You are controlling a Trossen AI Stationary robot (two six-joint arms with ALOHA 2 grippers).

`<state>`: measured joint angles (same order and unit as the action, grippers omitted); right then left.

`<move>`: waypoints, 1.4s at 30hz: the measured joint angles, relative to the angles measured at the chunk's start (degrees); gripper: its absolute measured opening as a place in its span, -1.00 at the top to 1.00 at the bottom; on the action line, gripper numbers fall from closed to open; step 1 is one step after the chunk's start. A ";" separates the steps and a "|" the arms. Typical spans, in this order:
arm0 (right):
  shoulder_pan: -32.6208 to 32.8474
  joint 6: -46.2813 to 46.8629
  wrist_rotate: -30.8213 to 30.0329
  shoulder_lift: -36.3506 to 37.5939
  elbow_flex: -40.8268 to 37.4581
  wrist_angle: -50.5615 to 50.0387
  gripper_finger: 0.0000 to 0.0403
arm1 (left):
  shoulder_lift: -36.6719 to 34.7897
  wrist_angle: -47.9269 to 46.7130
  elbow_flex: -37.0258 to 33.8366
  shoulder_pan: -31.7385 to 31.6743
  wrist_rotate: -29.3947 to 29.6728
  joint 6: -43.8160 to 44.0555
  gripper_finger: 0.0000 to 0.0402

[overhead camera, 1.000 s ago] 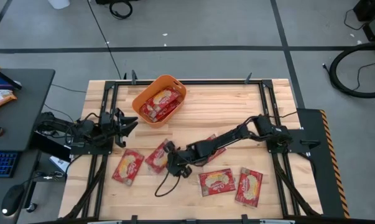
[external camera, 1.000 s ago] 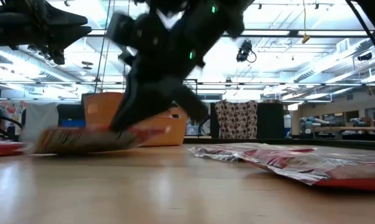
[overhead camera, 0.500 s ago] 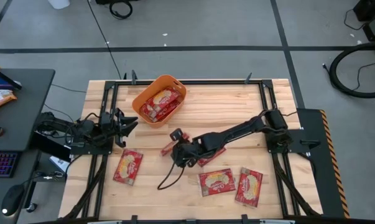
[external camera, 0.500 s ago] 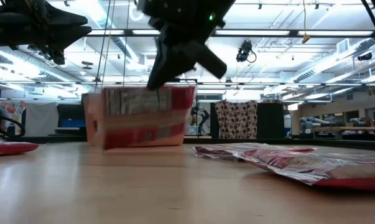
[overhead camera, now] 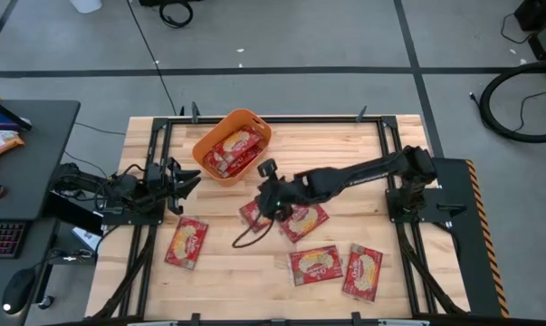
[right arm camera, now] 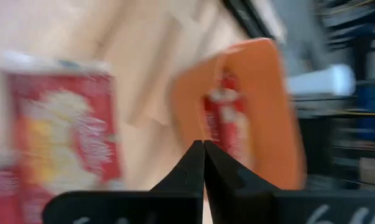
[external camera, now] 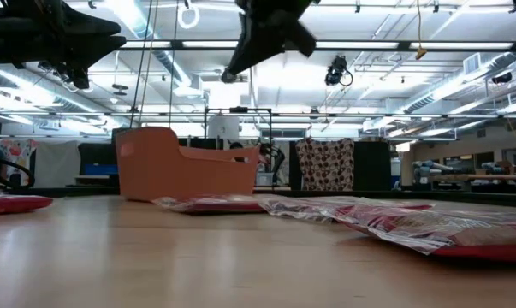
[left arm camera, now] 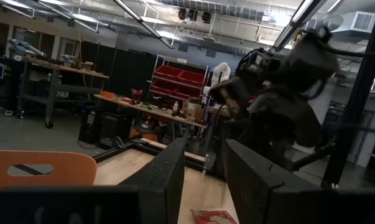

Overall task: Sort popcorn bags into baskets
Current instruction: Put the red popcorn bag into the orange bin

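The orange basket [overhead camera: 203,143] stands near the table's far edge with red popcorn bags [overhead camera: 233,152] lying flat inside it. Several more red bags lie flat on the table: one [overhead camera: 253,215] just below my right gripper, one beside it [overhead camera: 306,218], one at the left [overhead camera: 186,243] and two near the near edge [overhead camera: 315,264]. My right gripper [overhead camera: 267,174] hangs in the air between the nearest bag and the basket, shut and empty; its wrist view shows the bag [right arm camera: 63,137] and the basket [right arm camera: 268,93] ahead. My left gripper [overhead camera: 189,181] waits open at the table's left edge.
A black cable [overhead camera: 247,237] trails from the right arm onto the table beside the bags. Metal frame rails [overhead camera: 157,136] run along the table's edges. Bare wood lies between the basket and the right edge.
My right gripper has picked a bag off the table and carried it, hanging, up and toward the basket. The bag has since left the fingers and now lies flat on the table, a little farther and to the right of where it began. The gripper has kept rising toward the basket.
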<state>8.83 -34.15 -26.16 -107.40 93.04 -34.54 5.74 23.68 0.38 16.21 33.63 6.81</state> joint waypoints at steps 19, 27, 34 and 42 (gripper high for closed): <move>1.18 11.03 15.37 -0.28 -24.99 28.87 0.07 | 0.00 0.04 0.00 0.00 0.00 -0.04 0.42; 1.28 14.93 18.29 -4.76 -29.36 39.90 -0.07 | -0.02 0.17 0.00 0.00 0.05 -0.11 0.42; 1.38 12.06 15.33 -9.60 -29.18 42.43 -0.05 | 0.20 0.14 0.00 0.00 0.17 -0.03 0.42; -1.49 11.06 21.02 -9.81 -29.10 41.39 0.32 | 0.22 0.04 -0.01 -0.01 0.19 -0.11 0.42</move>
<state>7.33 -23.08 -5.14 -117.21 63.94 6.85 5.96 23.72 0.38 16.19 33.82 6.70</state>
